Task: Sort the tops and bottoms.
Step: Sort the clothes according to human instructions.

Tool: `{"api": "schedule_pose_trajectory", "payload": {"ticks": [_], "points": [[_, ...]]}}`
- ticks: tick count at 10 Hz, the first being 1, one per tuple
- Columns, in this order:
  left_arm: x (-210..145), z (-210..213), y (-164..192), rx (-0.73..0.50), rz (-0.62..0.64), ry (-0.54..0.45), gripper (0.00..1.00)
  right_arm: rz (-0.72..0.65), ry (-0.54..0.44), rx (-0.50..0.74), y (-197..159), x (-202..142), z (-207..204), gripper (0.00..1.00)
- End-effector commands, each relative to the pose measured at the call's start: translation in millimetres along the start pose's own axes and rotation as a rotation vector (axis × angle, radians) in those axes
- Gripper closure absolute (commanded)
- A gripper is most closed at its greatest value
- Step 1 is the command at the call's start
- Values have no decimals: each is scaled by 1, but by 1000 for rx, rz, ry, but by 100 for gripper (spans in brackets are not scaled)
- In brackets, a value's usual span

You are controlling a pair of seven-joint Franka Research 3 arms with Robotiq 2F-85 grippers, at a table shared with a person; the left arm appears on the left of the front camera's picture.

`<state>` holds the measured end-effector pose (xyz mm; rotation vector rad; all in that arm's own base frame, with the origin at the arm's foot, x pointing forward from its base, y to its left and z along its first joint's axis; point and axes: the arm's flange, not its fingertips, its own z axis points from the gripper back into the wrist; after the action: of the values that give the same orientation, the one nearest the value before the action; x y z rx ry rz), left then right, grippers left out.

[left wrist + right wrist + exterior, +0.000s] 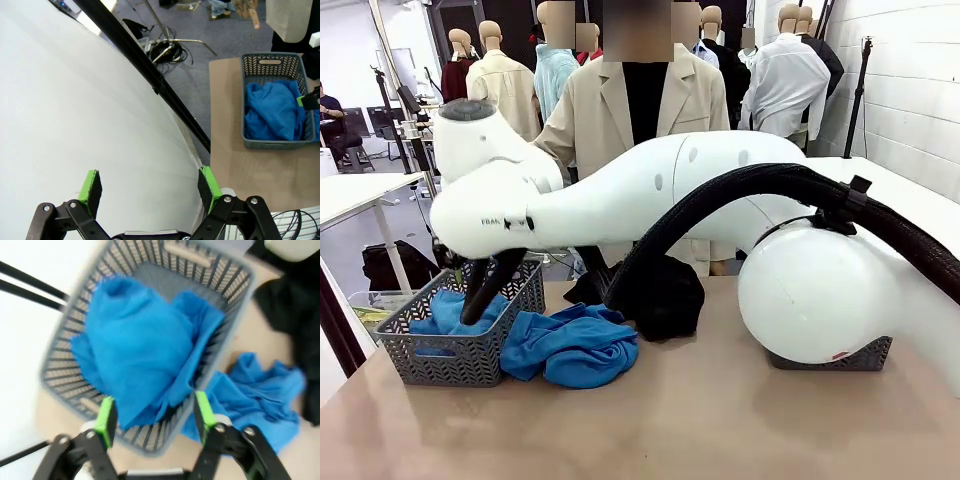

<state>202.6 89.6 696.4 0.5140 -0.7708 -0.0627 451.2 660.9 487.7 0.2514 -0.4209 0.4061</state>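
Your right gripper (155, 415) hangs, fingers apart, over the grey basket (65, 335) holding one blue top (135, 350). The second blue top (575, 345) lies beside it; your left gripper (150, 187) is spread too.

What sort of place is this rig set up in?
Probably a robotics lab or workshop, not a home: a white-painted block wall, coiled cables on a grey floor, and another work table off to the side.

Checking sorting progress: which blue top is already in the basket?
The blue top under the right gripper: it lies inside the grey basket. The other blue top lies on the table beside it.
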Motion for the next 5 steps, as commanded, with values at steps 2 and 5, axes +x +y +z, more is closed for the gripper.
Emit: {"api": "schedule_pose_trajectory", "payload": {"ticks": [2, 5], "points": [[0, -1, 2, 13, -6, -3, 0, 47, 16, 65, 40, 30, 44, 0], [0, -1, 2, 13, -6, -3, 0, 46, 2, 67, 25, 5, 55, 0]]}}
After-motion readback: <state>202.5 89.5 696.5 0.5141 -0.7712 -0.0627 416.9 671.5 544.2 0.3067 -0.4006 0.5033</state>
